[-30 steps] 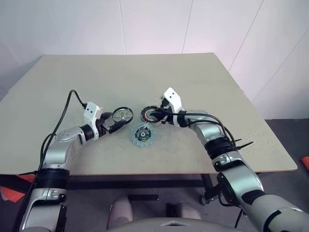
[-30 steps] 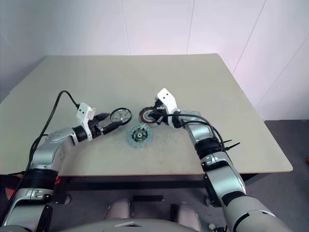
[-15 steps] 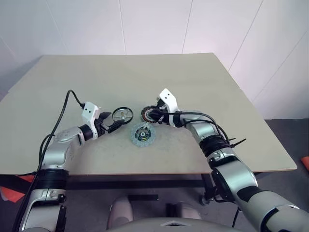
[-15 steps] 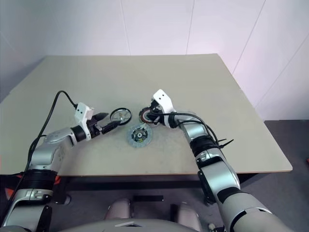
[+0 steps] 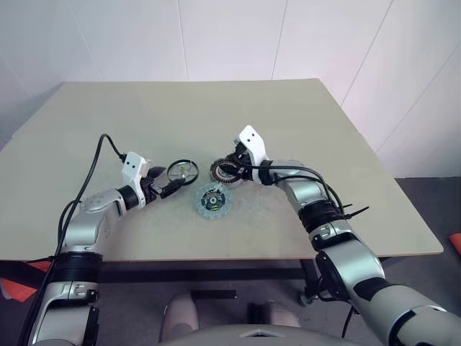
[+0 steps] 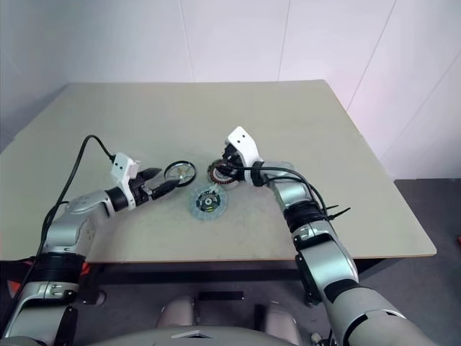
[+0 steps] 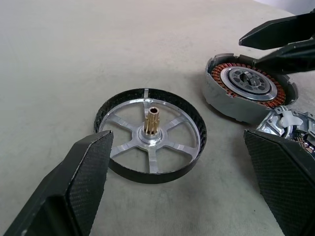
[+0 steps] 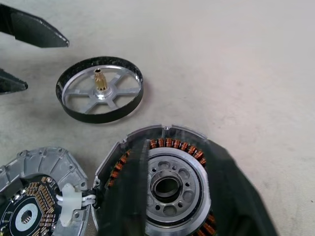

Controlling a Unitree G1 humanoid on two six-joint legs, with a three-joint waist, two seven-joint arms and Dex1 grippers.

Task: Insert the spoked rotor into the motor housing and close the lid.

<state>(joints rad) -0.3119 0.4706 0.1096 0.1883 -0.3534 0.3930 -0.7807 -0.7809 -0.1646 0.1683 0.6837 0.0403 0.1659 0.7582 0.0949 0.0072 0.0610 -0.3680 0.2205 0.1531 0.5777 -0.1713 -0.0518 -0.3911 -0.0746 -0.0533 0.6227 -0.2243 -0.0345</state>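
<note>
We are at the first step: the spoked rotor (image 7: pixel 150 136) lies flat on the bench (image 5: pixel 180 115), apart from the motor housing (image 7: pixel 248 93), and it is not yet picked up. We judge the insertion as not begun, and the lid (image 5: pixel 214 202) lies open-face up near the housing, joined to it by a white connector and thin wires.

Seen from the head, the rotor is at about 9 o'clock from the housing, and the lid at about 7 o'clock from it, just beside.

The left end effector (image 7: pixel 182 182) is spread wide, though not fully, and holds nothing; its two black fingers stand on either side of the rotor, not touching it.

The right end effector (image 8: pixel 172 206) is over the housing, its fingers narrowly apart above the copper windings and the silver hub. Whether they touch or grip the housing we cannot tell.

For the next move, we think the left fingers must close on the dark rim of the rotor, lift it level and bring its pinion shaft over the hub hole, while the right side keeps the housing steady.
</note>
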